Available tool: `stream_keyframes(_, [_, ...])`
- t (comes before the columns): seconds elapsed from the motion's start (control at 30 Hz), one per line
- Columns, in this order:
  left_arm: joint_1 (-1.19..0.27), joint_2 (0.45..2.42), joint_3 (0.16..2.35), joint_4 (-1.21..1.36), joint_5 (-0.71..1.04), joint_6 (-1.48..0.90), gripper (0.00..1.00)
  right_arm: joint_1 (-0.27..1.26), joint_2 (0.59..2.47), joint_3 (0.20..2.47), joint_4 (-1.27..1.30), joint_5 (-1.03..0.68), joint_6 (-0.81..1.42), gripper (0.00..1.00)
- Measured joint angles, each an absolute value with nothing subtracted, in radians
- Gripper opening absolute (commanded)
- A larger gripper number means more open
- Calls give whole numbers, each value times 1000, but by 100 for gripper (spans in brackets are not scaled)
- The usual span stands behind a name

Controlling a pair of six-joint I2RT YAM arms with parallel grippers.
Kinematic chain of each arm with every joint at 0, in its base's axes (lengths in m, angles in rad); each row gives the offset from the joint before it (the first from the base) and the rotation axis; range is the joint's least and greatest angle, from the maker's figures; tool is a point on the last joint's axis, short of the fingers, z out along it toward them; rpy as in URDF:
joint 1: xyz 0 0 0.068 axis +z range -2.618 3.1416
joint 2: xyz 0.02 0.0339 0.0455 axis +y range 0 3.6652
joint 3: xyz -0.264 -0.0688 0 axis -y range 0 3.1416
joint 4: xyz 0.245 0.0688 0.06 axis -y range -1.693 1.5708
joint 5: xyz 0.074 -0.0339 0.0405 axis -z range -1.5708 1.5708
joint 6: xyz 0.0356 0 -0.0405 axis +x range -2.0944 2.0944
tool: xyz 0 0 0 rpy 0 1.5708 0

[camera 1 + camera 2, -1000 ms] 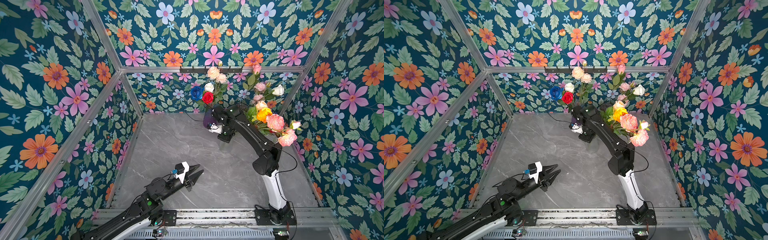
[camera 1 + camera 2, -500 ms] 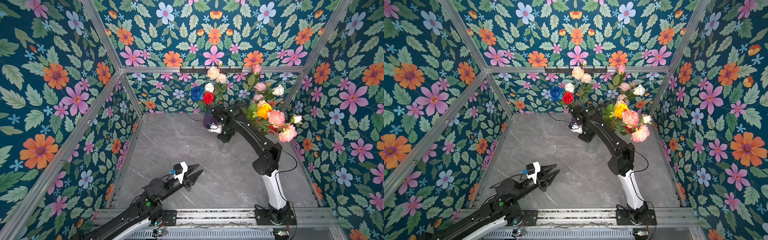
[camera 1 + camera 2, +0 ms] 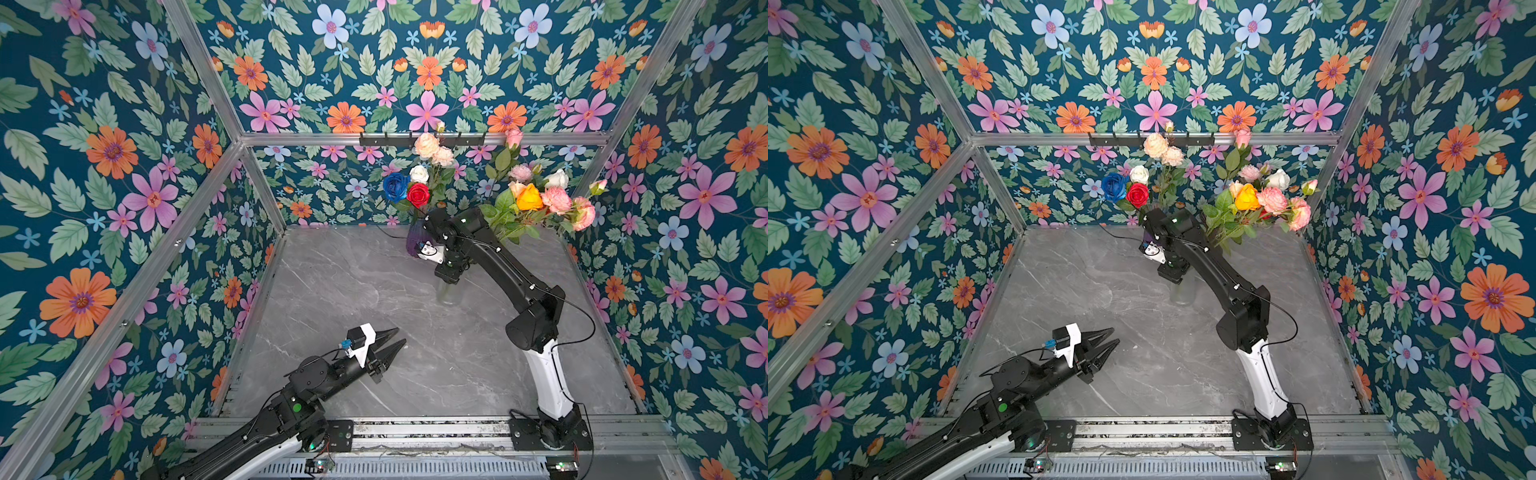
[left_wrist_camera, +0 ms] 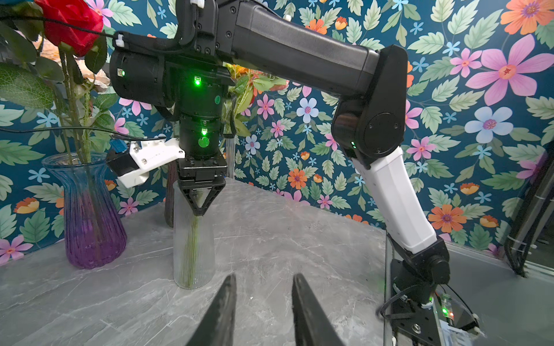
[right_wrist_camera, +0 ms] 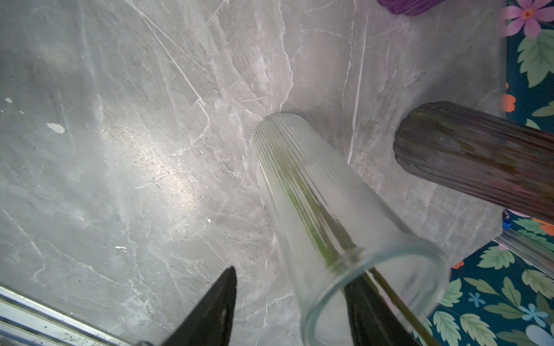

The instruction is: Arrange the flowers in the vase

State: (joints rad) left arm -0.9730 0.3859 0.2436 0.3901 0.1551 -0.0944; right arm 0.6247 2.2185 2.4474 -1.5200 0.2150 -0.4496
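A clear ribbed vase stands mid-table with a green stem inside. My right gripper points straight down at its mouth, open. One finger is outside the rim, the other shows through the glass beside the stem. Orange, pink and white flowers lean right behind the right arm, which hides their lower stems. Blue, red, white and peach flowers stand in a purple vase. My left gripper hovers open and empty near the front.
A dark ribbed vase with stems stands just behind the clear one. The purple vase sits close to the right wrist. Patterned walls enclose the grey marble table on three sides. A metal rail runs along the front.
My right gripper's jaws have opened over the clear vase. The orange and pink flower heads have swung up and back towards the rear corner. The left arm has stayed put.
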Motion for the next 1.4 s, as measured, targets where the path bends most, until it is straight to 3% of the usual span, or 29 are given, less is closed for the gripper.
stream_keyframes(0.07, [-973,386,244,390,155,-95,34,625,2216,2460,-1518,222,-443,75])
stream_keyframes(0.2, [-973,386,244,390,155,-95,34,634,2206,2486,-1501,233,-436,78])
stream_keyframes(1.03, [-973,278,233,385,150,-129,36,849,2026,2420,-1486,154,-424,75])
stream_keyframes(1.17, [-973,267,228,382,128,-138,41,900,1827,2241,-1379,73,-392,76])
stream_keyframes(1.27, [-973,264,220,381,102,-154,50,906,1534,1934,-1185,33,-333,82])
stream_keyframes(1.4, [-973,269,205,382,73,-177,55,910,1121,1506,-906,-25,-236,88])
